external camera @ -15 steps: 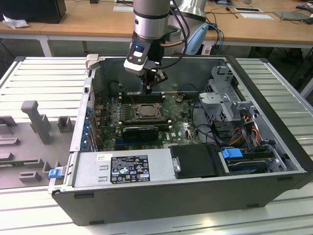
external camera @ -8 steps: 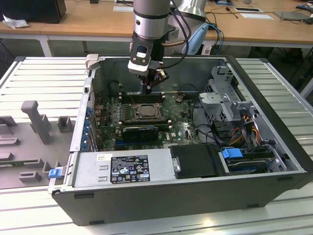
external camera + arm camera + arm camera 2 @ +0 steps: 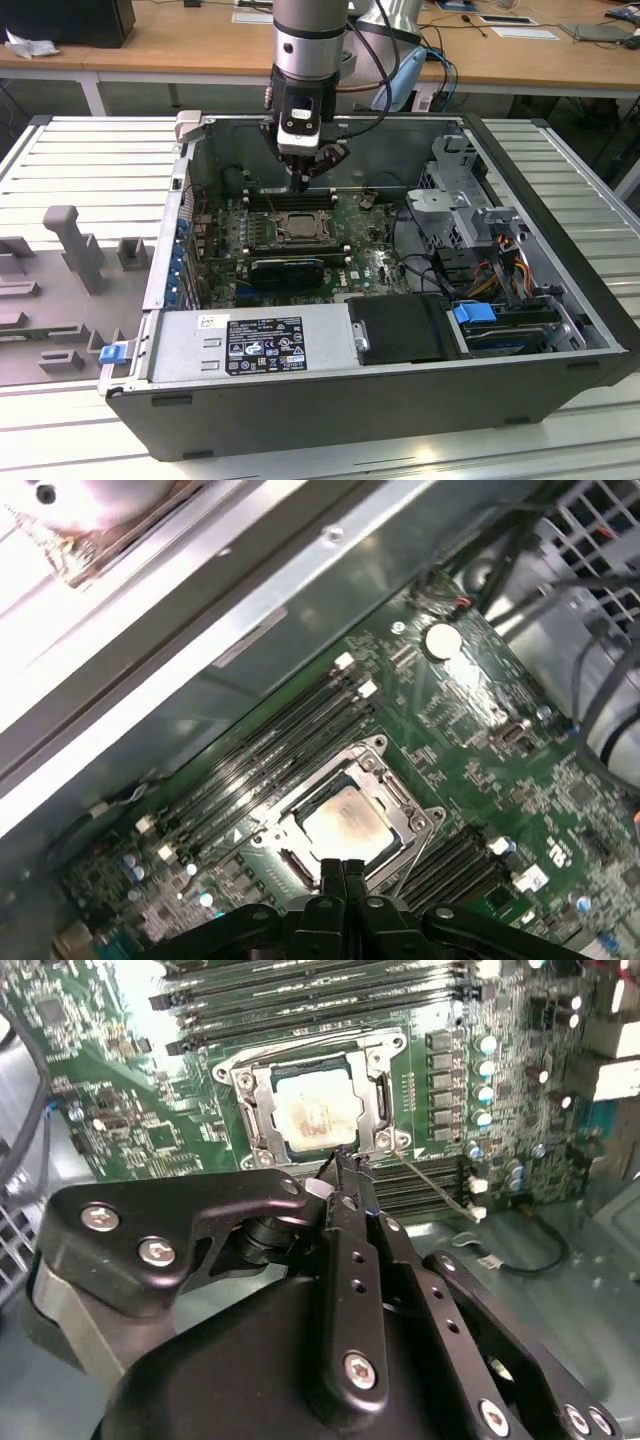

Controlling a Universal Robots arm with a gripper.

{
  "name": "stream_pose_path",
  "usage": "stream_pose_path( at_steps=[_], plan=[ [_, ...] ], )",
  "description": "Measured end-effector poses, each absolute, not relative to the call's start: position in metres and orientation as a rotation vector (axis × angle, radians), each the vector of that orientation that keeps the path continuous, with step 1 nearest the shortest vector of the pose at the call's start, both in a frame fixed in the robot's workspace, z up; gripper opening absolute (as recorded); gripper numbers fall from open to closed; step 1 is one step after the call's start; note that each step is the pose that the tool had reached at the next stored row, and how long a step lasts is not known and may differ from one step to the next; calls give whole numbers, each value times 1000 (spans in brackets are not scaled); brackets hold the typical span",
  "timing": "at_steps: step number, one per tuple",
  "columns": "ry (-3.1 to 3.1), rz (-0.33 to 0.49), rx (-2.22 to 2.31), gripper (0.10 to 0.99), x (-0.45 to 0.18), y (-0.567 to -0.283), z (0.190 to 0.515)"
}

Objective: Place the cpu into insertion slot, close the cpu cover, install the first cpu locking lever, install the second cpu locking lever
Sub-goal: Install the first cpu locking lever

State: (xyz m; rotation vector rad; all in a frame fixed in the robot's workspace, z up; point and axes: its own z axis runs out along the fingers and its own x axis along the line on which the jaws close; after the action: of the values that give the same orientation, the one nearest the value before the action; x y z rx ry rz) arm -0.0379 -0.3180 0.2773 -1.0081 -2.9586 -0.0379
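Observation:
The cpu (image 3: 315,1110) (image 3: 345,822) lies with its pale face up in the insertion slot (image 3: 297,228) on the green board. The silvery cpu cover (image 3: 262,1110) (image 3: 402,808) lies flat around it as a frame. From one corner of the socket a thin metal lever (image 3: 432,1184) sticks out sideways, free of any catch. My gripper (image 3: 300,184) (image 3: 342,1162) (image 3: 345,868) hangs just above the socket's edge near that corner. Its fingers are pressed together with nothing between them.
Long black memory slots (image 3: 300,1000) (image 3: 255,765) flank the socket on two sides. The case's metal wall (image 3: 200,630) rises close behind. A black card (image 3: 285,268), the power supply (image 3: 250,345) and a drive cage with cables (image 3: 470,215) crowd the rest of the case.

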Motion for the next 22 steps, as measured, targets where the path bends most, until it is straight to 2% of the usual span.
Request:
stream_pose_path(
  at_steps=[17, 22],
  plan=[
    [-3116, -30, -162, 106, -38, -318, 277],
    [-3118, -29, -88, 106, -39, -318, 277]
  ],
)
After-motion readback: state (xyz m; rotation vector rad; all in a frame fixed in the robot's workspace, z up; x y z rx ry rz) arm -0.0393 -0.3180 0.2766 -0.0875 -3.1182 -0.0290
